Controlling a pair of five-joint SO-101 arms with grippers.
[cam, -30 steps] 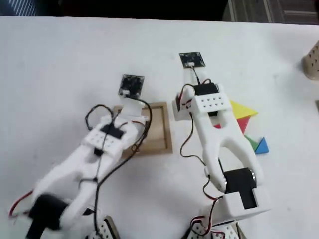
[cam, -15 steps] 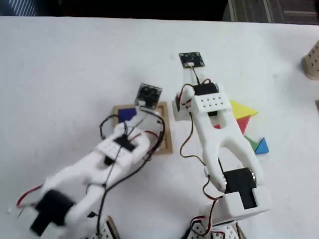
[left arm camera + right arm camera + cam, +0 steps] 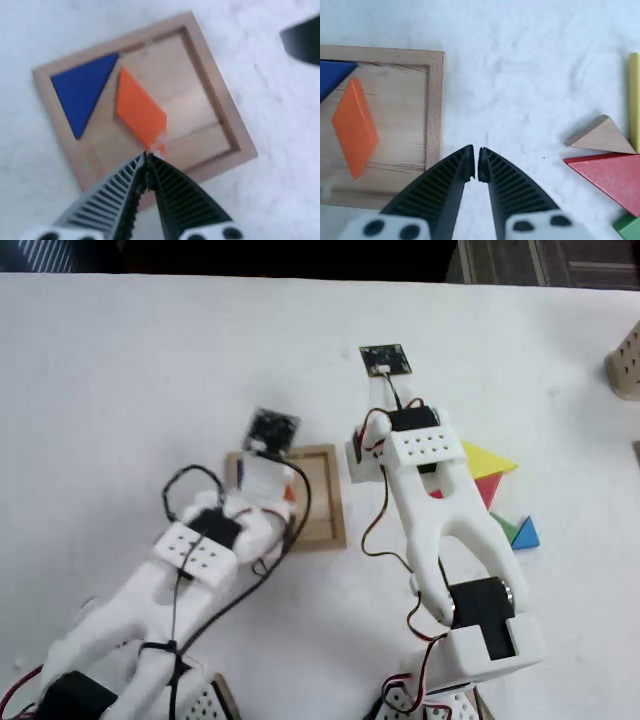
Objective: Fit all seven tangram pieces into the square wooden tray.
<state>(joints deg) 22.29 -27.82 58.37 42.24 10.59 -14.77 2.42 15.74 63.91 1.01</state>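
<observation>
1. Left hand (image 3: 148, 159): clenched, fingers pressed together with nothing between them. It is poised above the square wooden tray (image 3: 226, 107), tips at the near corner of the orange parallelogram (image 3: 141, 111).
2. Right hand (image 3: 475, 162): fingers drawn together with only a sliver of gap, grasping nothing. It hangs over bare counter (image 3: 120, 370), just beside the tray's outer rim (image 3: 435, 110).
3. The tray (image 3: 325, 510) lies flat on the counter between the two arms, partly covered by the left arm in the high view.
4. Two pieces are in the tray: a large blue triangle (image 3: 82, 90) tucked into one corner, and the orange parallelogram just beside it, lying flat on the tray floor.
5. Loose pieces sit on the counter, clustered on the far side of the right arm from the tray: yellow triangle (image 3: 488, 460), red triangle (image 3: 487, 490), green piece (image 3: 505, 528), small blue triangle (image 3: 527, 534).
6. The right wrist view also shows a plain wood triangle (image 3: 600, 137) touching the red triangle (image 3: 607, 175).
7. A pegged wooden block (image 3: 627, 365) sits at the counter's edge, well apart from the tray.
</observation>
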